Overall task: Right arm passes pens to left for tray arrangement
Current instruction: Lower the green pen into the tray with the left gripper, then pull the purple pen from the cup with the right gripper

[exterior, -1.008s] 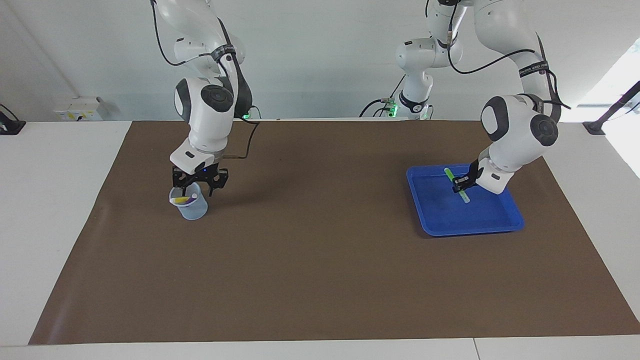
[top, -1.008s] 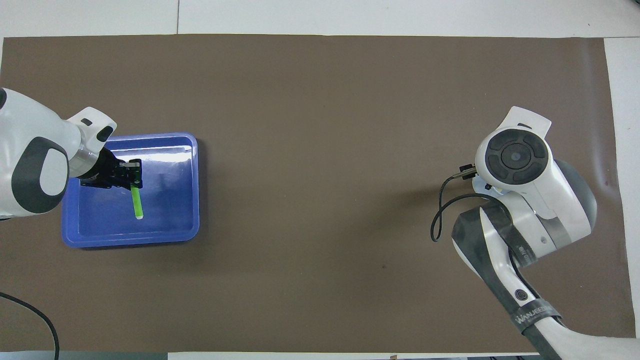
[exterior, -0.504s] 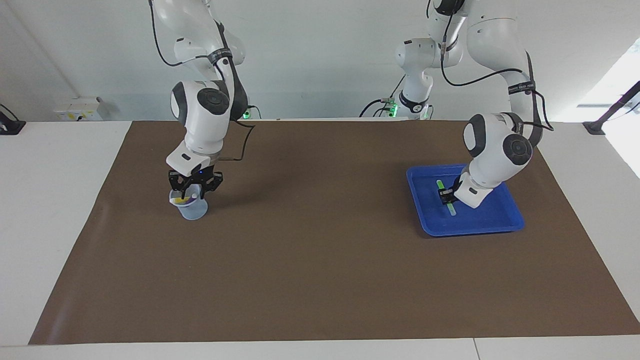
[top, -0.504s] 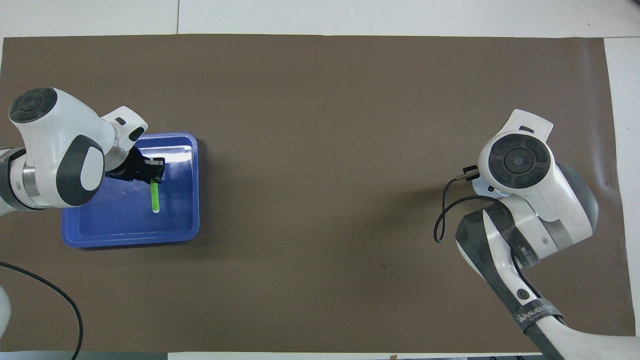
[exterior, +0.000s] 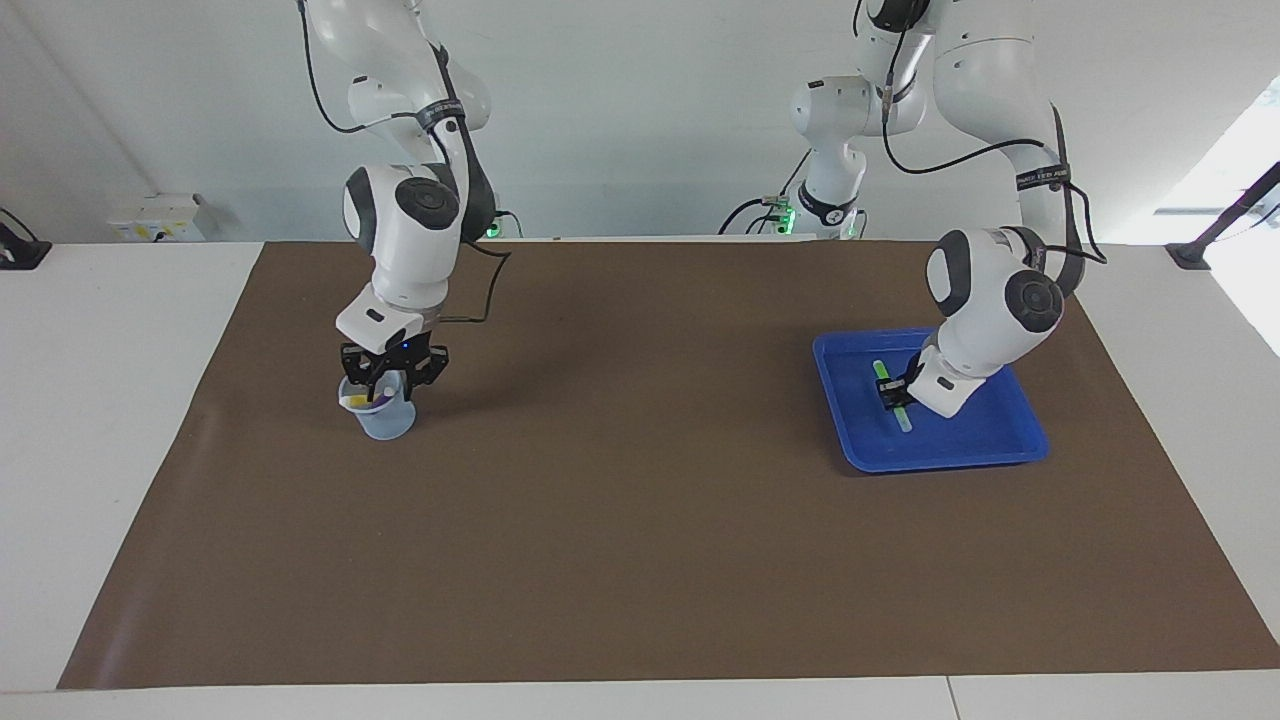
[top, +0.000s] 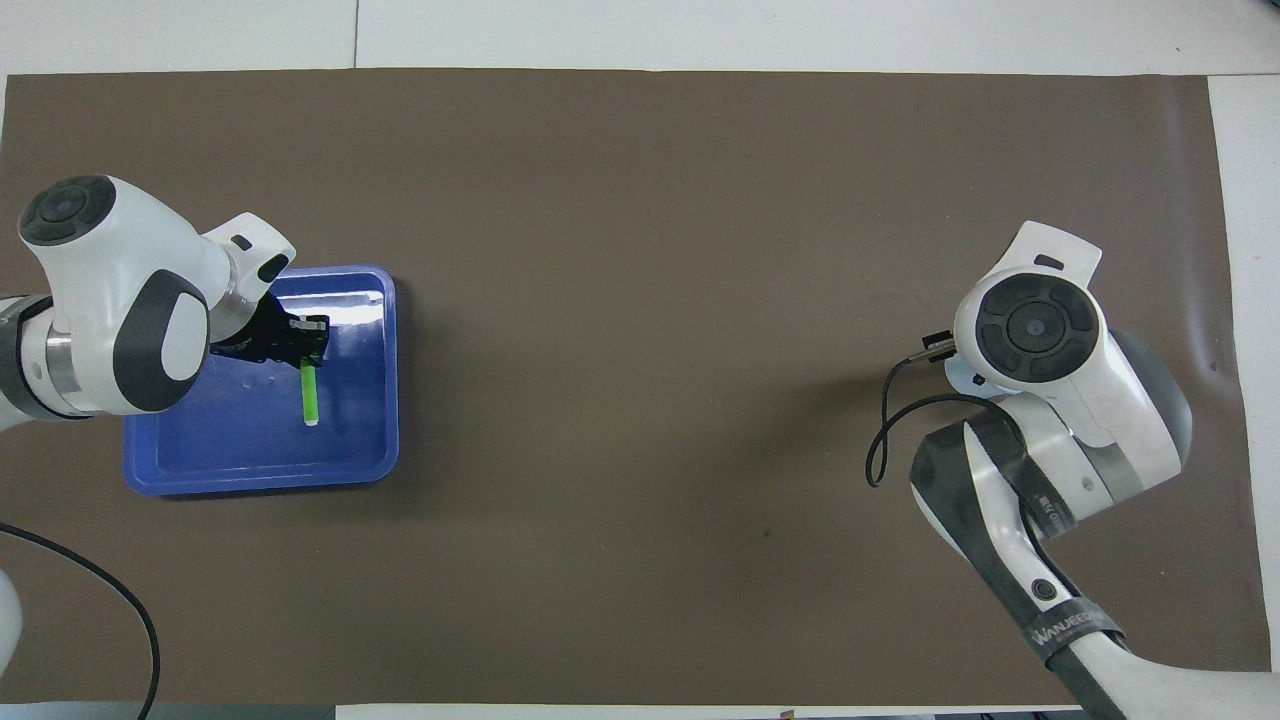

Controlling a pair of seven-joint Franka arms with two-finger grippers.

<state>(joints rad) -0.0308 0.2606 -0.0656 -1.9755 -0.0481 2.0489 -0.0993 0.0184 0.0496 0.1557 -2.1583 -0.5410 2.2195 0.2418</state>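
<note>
2 black grippers are low at either end of the table. Left gripper (exterior: 893, 391) pinches the thin green marker pen (top: 310, 394), pale tip down, lying inside the shallow bright-blue plastic tray (exterior: 1000, 440); half a second ago it looked the same. Right gripper (exterior: 388, 374) dips into the translucent pale-blue cup (exterior: 385, 420) over the yellow pen (exterior: 354, 400) and purple pen (exterior: 378, 402), fingers unclear. Overhead, its wrist hides the cup.

"WANJEE…" on right arm's strap (top: 1075, 632)
</note>
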